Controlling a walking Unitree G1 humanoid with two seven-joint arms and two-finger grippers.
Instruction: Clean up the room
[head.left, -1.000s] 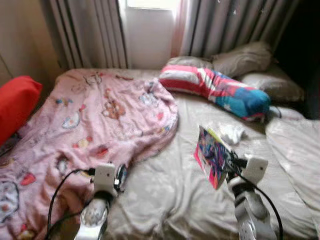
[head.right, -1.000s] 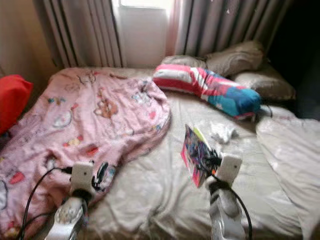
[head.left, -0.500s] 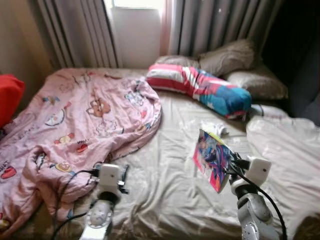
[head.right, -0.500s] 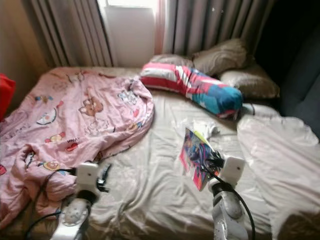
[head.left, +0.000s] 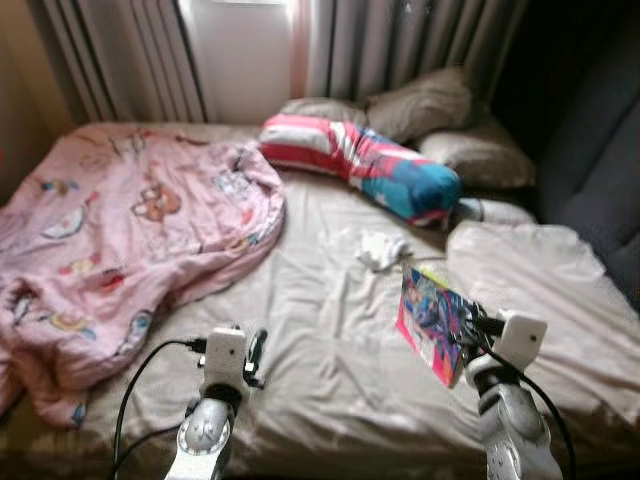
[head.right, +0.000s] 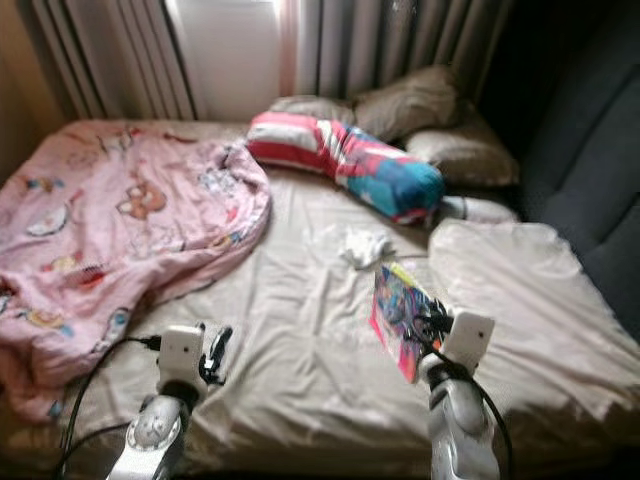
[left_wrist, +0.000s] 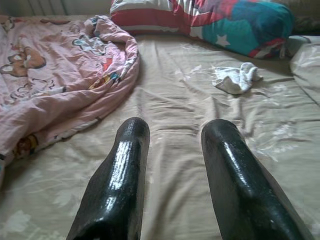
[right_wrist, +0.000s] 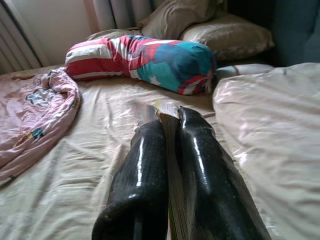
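My right gripper (head.left: 462, 328) is shut on a colourful book (head.left: 432, 322), holding it upright on edge above the beige bed sheet (head.left: 320, 330). In the right wrist view the thin book edge (right_wrist: 170, 140) sits clamped between both black fingers (right_wrist: 145, 165). My left gripper (head.left: 256, 358) is open and holds nothing, low over the sheet near the bed's front; its two fingers (left_wrist: 125, 165) stand apart. A small white cloth (head.left: 382, 249) lies crumpled on the sheet, beyond the book.
A pink cartoon blanket (head.left: 110, 230) is bunched over the bed's left half. A striped red, white and blue bolster (head.left: 360, 165) and grey pillows (head.left: 440, 110) lie at the head. A pale duvet (head.left: 530, 270) covers the right side. Curtains (head.left: 390, 40) and a dark wall stand behind.
The camera has swung to the right: the red cushion has left the picture and the dark wall on the right has come in. The book stays held in my right gripper.
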